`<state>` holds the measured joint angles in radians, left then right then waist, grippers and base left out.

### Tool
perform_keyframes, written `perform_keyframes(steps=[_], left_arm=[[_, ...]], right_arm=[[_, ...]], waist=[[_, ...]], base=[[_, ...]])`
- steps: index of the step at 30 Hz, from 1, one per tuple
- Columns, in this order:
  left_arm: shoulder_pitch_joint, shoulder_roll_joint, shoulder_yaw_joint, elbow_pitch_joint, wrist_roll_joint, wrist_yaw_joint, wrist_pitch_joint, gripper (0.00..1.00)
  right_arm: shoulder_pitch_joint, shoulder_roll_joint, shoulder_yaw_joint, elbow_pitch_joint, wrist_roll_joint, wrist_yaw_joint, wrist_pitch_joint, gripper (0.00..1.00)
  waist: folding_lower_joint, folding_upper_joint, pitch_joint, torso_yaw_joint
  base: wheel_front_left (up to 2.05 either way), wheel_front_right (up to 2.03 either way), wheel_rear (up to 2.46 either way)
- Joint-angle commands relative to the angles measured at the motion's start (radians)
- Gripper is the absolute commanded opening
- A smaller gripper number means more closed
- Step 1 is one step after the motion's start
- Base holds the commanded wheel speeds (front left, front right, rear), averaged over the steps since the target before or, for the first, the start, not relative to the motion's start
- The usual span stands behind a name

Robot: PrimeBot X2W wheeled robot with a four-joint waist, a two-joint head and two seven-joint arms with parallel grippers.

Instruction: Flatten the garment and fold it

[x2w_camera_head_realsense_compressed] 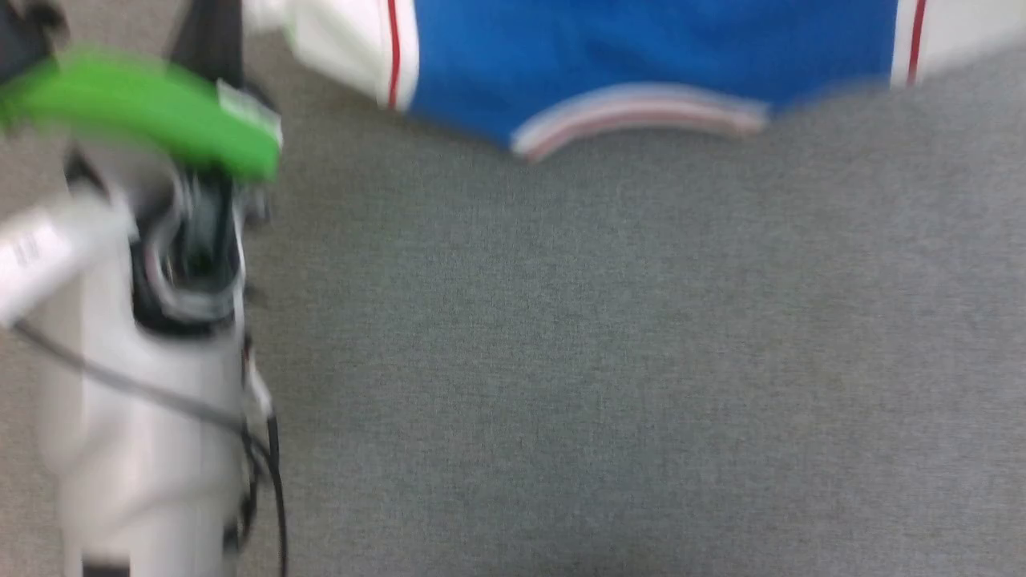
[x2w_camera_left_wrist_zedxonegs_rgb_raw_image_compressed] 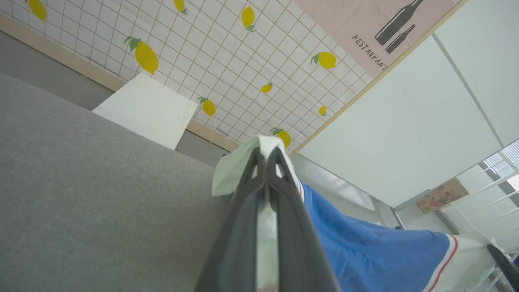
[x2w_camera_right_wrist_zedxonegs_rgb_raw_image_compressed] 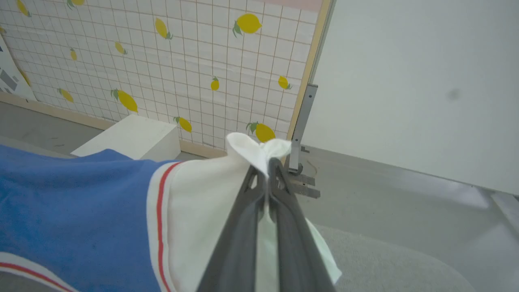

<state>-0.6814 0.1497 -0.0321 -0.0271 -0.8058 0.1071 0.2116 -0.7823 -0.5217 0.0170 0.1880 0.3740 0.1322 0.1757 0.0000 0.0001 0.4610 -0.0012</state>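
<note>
The garment (x2w_camera_head_realsense_compressed: 641, 56) is a blue shirt with white sleeves and red-and-white striped trim. It hangs stretched across the top of the blurred head view, collar downward, above the grey surface (x2w_camera_head_realsense_compressed: 601, 361). In the left wrist view my left gripper (x2w_camera_left_wrist_zedxonegs_rgb_raw_image_compressed: 266, 152) is shut on a pinch of one white sleeve, and the blue body (x2w_camera_left_wrist_zedxonegs_rgb_raw_image_compressed: 373, 247) runs off to the right. My right gripper (x2w_camera_right_wrist_zedxonegs_rgb_raw_image_compressed: 267, 166) is shut on the other white sleeve, with the blue body (x2w_camera_right_wrist_zedxonegs_rgb_raw_image_compressed: 73, 194) to its left. My pale left arm (x2w_camera_head_realsense_compressed: 144, 417), with a green band (x2w_camera_head_realsense_compressed: 144, 104), rises at the lower left.
Grey fabric covers the wide work surface under the shirt. Behind it stands a tiled wall with lemon prints (x2w_camera_right_wrist_zedxonegs_rgb_raw_image_compressed: 162, 73), with a white block (x2w_camera_right_wrist_zedxonegs_rgb_raw_image_compressed: 129, 138) at its foot. A metal bracket (x2w_camera_right_wrist_zedxonegs_rgb_raw_image_compressed: 302, 121) runs up the wall's edge, next to a plain pale wall (x2w_camera_right_wrist_zedxonegs_rgb_raw_image_compressed: 405, 81).
</note>
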Motion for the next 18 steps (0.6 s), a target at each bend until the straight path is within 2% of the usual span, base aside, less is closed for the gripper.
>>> perform_keyframes(steps=[1,6,10,14,18], left_arm=[[0.067,-0.004,0.004,-0.039,-0.010,0.011,0.005,0.00],[0.312,-0.038,0.014,-0.130,-0.050,0.051,0.008,0.00],[0.461,-0.064,0.011,-0.154,-0.089,0.060,-0.009,0.00],[0.592,-0.061,-0.033,-0.124,-0.077,0.052,0.007,0.00],[0.685,-0.055,-0.059,-0.080,-0.083,0.036,0.021,0.00]], right_arm=[[0.071,0.017,-0.037,-0.044,0.009,-0.002,0.012,0.00],[0.349,0.124,-0.161,-0.203,0.009,-0.002,0.061,0.00],[0.514,0.229,-0.219,-0.295,0.001,-0.002,0.086,0.00],[0.645,0.318,-0.255,-0.344,0.002,-0.002,0.101,0.00],[0.764,0.362,-0.261,-0.358,-0.004,-0.002,0.109,0.00]], waist=[[0.0000,-0.0001,-0.053,-0.004],[0.0000,-0.0001,-0.116,-0.002],[0.0000,-0.0001,-0.161,-0.001],[0.0000,-0.0001,-0.203,0.003],[0.0000,-0.0001,-0.248,0.012]], base=[[0.00,0.00,0.00],[0.00,0.00,0.00],[0.00,0.00,0.00],[0.00,0.00,0.00],[0.00,0.00,0.00]])
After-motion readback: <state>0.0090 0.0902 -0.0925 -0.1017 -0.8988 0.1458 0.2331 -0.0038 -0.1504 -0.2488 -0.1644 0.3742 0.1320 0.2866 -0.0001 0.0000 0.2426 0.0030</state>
